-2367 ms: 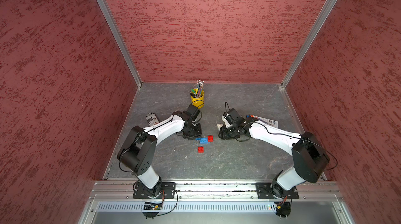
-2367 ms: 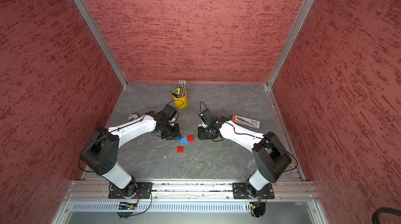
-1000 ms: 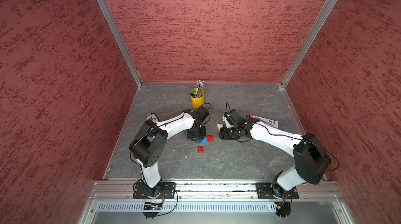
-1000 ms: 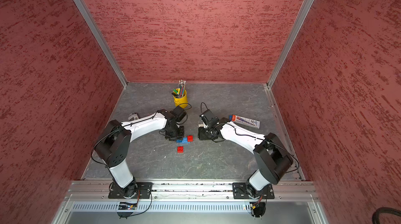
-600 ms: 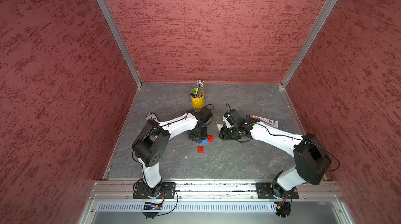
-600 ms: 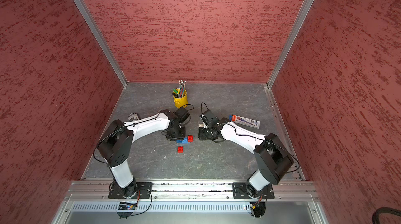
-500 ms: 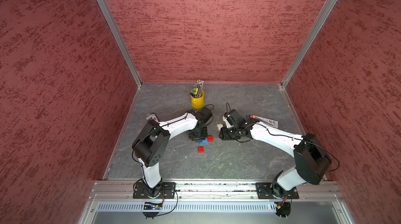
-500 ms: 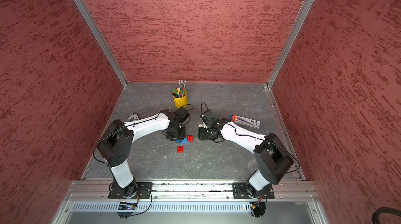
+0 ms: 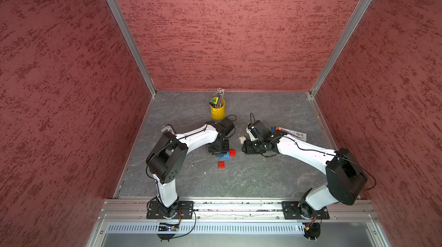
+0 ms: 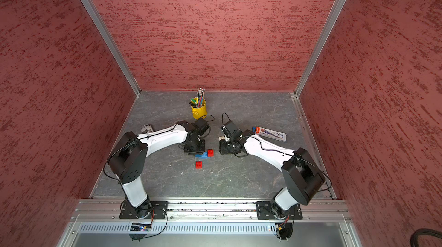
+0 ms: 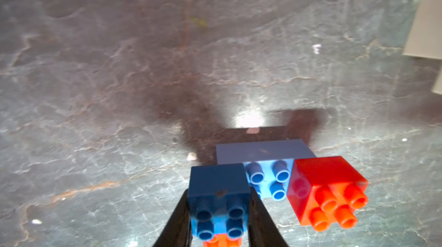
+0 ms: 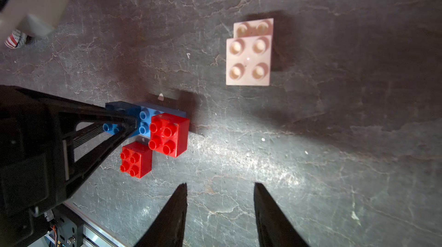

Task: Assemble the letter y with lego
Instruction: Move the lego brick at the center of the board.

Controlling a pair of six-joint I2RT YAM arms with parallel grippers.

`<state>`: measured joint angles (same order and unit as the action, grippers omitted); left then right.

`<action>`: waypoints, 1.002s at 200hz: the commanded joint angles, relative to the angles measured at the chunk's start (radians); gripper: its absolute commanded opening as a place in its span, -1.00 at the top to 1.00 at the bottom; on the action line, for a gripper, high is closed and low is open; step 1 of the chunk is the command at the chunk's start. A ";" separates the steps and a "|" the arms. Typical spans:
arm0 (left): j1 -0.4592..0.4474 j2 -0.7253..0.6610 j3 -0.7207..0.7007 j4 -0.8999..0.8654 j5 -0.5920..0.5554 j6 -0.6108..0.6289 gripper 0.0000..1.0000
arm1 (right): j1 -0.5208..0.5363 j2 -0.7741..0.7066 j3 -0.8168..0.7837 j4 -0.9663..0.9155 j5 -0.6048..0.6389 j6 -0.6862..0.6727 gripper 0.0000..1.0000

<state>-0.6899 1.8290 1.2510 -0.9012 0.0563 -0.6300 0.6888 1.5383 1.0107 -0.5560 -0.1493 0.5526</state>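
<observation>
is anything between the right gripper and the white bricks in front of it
Nothing visible does. Only bare table lies between the open right gripper and the white bricks. The red bricks and the left gripper, shut on a square blue brick, sit off to the side.

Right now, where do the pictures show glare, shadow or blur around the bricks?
Left wrist view: glare on the table beside the long blue brick; the square blue brick between the fingers is slightly blurred. Right wrist view: the white bricks lie well lit and clear, casting dark shadows.
</observation>
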 commanded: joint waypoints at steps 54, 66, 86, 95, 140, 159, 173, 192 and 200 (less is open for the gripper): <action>-0.033 0.138 0.125 0.019 0.073 0.101 0.93 | -0.028 -0.079 -0.015 -0.016 0.067 0.039 0.02; -0.034 0.147 0.143 0.013 0.075 0.112 0.78 | -0.028 -0.079 -0.020 -0.016 0.070 0.044 0.02; -0.034 0.140 0.152 0.001 0.073 0.121 0.50 | -0.028 -0.079 -0.021 -0.019 0.071 0.050 0.00; -0.033 0.130 0.149 -0.001 0.071 0.121 0.41 | -0.030 -0.079 -0.020 -0.019 0.072 0.051 0.00; -0.028 0.054 0.120 -0.011 0.056 0.115 0.10 | -0.030 -0.063 0.000 -0.018 0.070 0.034 -0.01; -0.027 0.015 0.106 -0.009 0.051 0.109 -0.01 | -0.029 -0.046 0.012 -0.016 0.064 0.023 -0.01; -0.026 -0.013 0.094 -0.014 0.048 0.101 -0.05 | -0.029 -0.036 0.023 -0.018 0.062 0.016 -0.01; -0.027 -0.065 0.059 -0.018 0.046 0.085 -0.06 | -0.030 -0.028 0.032 -0.021 0.063 0.006 -0.01; -0.026 -0.094 0.037 -0.017 0.045 0.077 -0.06 | -0.031 -0.025 0.035 -0.020 0.062 0.002 -0.02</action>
<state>-0.7166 1.8118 1.3293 -0.9085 0.1162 -0.5297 0.6647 1.5005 1.0050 -0.5709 -0.1032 0.5793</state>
